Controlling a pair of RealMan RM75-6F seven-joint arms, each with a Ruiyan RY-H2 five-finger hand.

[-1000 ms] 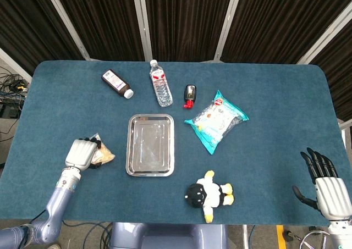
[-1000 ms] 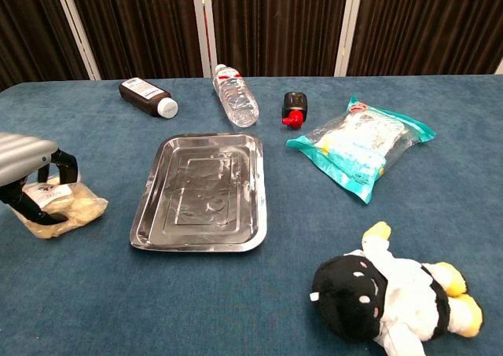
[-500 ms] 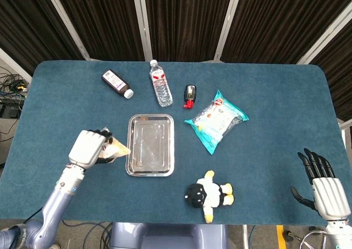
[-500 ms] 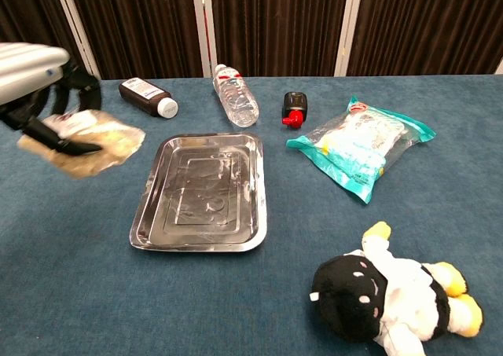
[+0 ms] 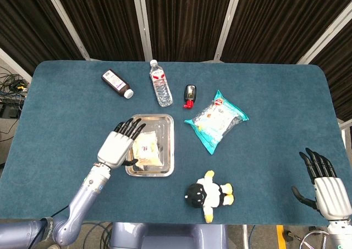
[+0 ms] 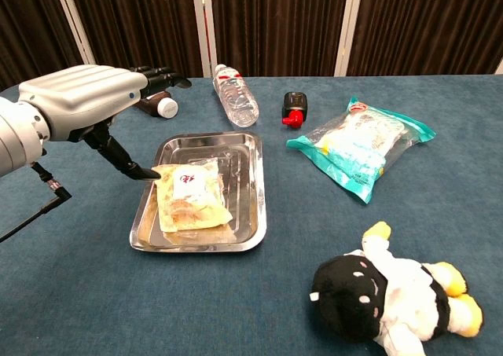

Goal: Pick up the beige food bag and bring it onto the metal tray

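The beige food bag (image 5: 145, 150) (image 6: 191, 200) lies flat in the metal tray (image 5: 166, 129) (image 6: 248, 164), toward its left and front part. My left hand (image 5: 117, 146) (image 6: 86, 98) hovers over the tray's left edge, fingers spread and holding nothing; its thumb tip points at the bag's near corner. My right hand (image 5: 326, 184) is far off at the table's front right corner, fingers spread and empty. It shows only in the head view.
A brown bottle (image 5: 117, 83), a water bottle (image 5: 160, 84) and a small black-and-red item (image 5: 190, 94) lie behind the tray. A teal snack bag (image 5: 216, 120) (image 6: 361, 147) is to its right. A penguin plush (image 5: 209, 194) (image 6: 391, 294) lies at the front.
My left hand carried the bag up and to the right from the table's left side, let it go onto the tray and spread its fingers. The right hand barely moved.
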